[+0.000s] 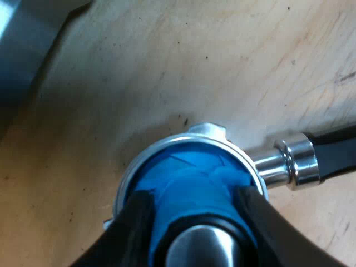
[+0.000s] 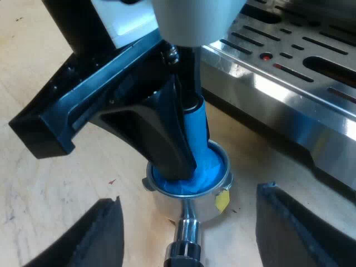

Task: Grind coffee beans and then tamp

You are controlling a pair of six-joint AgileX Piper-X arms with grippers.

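**Tamper (image 1: 194,181) in the holder (image 1: 167,146), on our tabletop (image 1: 167,67) by the espresso machine (image 2: 289,94)**
The tamper stands inside the holder's basket. The holder rests on the tabletop, just beside the espresso machine's front. Our left gripper (image 1: 193,194) is above, its fingers (image 1: 139,222) pressed against opposite sides of the tamper. Our right gripper (image 2: 189,197) has its fingers spread on either side of the holder's handle (image 2: 183,250), apart from it.

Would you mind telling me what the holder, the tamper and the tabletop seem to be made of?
The holder looks like polished steel: bright mirror-like reflections. The tamper is wrapped in crinkled blue material; its top is gleaming polished steel. The tabletop is pale wood with visible grain.
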